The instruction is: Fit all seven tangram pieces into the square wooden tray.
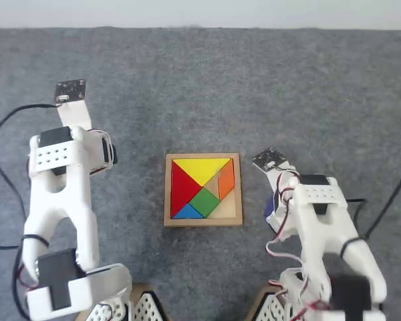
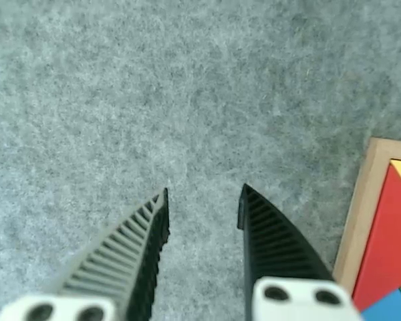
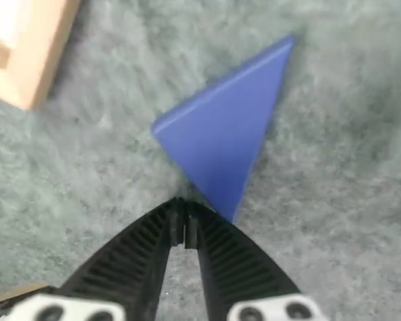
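Tray sat at the middle of the tabletop in my high view, partly filled with coloured pieces. Left wrist: my left gripper hung open beside the tray. Right wrist: my right gripper was closed, empty, tips at the blue triangle lying outside the tray.

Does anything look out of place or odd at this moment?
Yes. A blue triangle lies on the grey carpet outside the wooden tray, near its right side. The tray's lower right corner shows bare wood, so the puzzle is incomplete. The right gripper is shut beside the triangle's corner, not around it.
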`<state>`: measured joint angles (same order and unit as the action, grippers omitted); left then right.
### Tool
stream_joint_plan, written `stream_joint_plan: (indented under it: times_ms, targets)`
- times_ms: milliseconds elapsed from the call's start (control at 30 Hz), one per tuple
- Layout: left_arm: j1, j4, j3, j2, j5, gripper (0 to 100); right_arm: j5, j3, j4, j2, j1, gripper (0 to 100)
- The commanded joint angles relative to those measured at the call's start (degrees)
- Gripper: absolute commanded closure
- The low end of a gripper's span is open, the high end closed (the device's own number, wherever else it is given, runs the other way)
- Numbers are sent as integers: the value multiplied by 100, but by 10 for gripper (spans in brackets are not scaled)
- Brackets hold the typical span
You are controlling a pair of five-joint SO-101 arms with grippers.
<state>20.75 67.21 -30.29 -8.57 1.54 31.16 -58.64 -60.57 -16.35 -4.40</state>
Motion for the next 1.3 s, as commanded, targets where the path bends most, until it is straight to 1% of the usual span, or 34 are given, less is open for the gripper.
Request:
stream_joint_plan:
  times_ms: [0,100,200,267,333,500,600,700,800,900,1000,1067,1133,1200,1267]
  targets:
    - [-9,-105,48,-167,-53,834,26,510,171,444,171,991]
    - [-9,-114,48,-167,-53,834,70,1099,180,637,681,991]
    - [-9,-114,48,-167,-53,834,484,1714,171,919,1182,991]
    - [-9,-123,48,-167,-53,834,642,2119,171,1244,1411,990]
    - [-9,-123,48,-167,-53,834,642,2611,136,1710,1569,990]
    - [-9,-123,48,-167,-53,834,563,4290,-620,2949,1560,990]
    - [-9,-132,48,-167,-53,834,18,5257,-1024,3284,1429,990]
    - [-9,-132,48,-167,-53,834,-484,5679,-1437,3081,1200,991]
    - [-9,-132,48,-167,-53,834,-747,5292,-1508,2369,884,991]
    - [-9,-132,48,-167,-53,834,-1011,4308,-1262,1270,549,991]
    - [-9,-132,48,-167,-53,834,-1547,3015,-892,119,163,991]
    - [-9,-132,48,-158,-53,834,-2031,2259,-673,-488,-154,987]
    - [-9,-132,48,-158,-53,834,-2365,1749,-629,-796,-549,986]
    - [-9,-132,40,-149,-53,834,-2418,1495,-690,-822,-901,986]
    - [-9,-105,40,-132,-53,834,-2418,1345,-787,-822,-954,988]
